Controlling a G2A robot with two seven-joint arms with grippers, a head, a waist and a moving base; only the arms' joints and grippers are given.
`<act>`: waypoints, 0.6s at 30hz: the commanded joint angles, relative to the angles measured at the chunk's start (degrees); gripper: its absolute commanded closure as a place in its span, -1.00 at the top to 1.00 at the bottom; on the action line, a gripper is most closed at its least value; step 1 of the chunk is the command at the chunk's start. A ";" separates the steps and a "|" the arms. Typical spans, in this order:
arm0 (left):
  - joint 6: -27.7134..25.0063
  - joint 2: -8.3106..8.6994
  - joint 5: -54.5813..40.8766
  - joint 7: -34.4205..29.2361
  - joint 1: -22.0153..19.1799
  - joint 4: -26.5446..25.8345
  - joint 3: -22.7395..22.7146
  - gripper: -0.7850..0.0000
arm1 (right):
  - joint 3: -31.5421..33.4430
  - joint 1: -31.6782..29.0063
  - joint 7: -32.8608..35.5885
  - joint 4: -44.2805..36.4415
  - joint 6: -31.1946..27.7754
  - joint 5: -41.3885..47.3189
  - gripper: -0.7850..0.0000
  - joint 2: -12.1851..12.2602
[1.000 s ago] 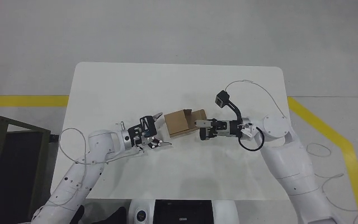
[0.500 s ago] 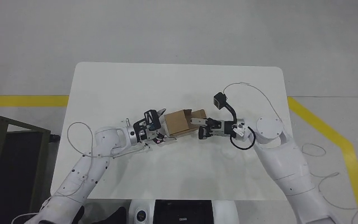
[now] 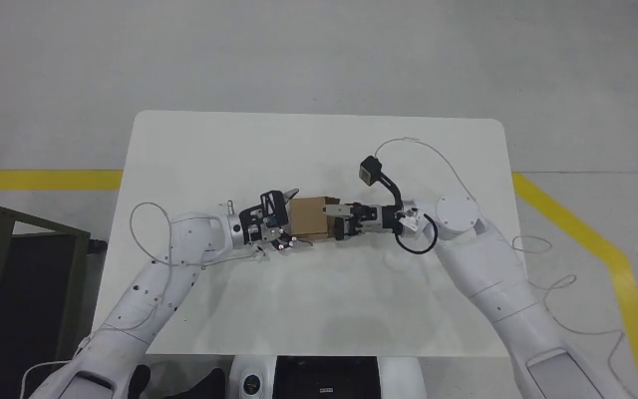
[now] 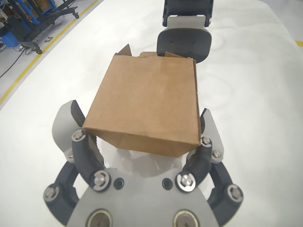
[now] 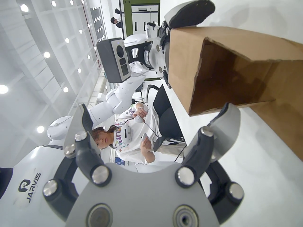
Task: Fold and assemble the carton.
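Observation:
A brown carton (image 3: 309, 216) lies on its side at the middle of the white table (image 3: 399, 299). My left gripper (image 3: 286, 219) is open, and the carton's closed end (image 4: 146, 100) sits between its fingers (image 4: 68, 116), close to both pads. My right gripper (image 3: 339, 217) is open at the opposite end. There the carton's open mouth (image 5: 234, 79) faces it, with one finger (image 5: 227, 116) at the mouth's edge. A loose flap (image 5: 284, 114) sticks out beside that finger. The black pad of a right finger (image 4: 184, 45) stands behind the carton's far end.
Both arms stretch in from the table's near side and meet at the carton. A thin cable (image 3: 439, 150) loops above the right arm and another (image 3: 145, 224) curls by the left arm. A dark rack (image 3: 30, 289) stands off the table's left edge.
The right gripper has pushed the carton a little to the left. The left gripper has come right, until its fingers straddle the carton's end. The carton's flaps on the right still stick out.

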 commanded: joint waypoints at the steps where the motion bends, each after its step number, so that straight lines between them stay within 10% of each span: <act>1: -0.34 0.08 1.31 1.71 -0.57 0.57 0.26 1.00 | -0.64 0.62 -0.05 1.12 -0.63 0.84 1.00 -0.36; 18: -3.08 0.76 6.97 10.11 -3.55 5.42 1.98 1.00 | -3.43 4.94 3.88 7.71 -4.28 4.74 1.00 -2.40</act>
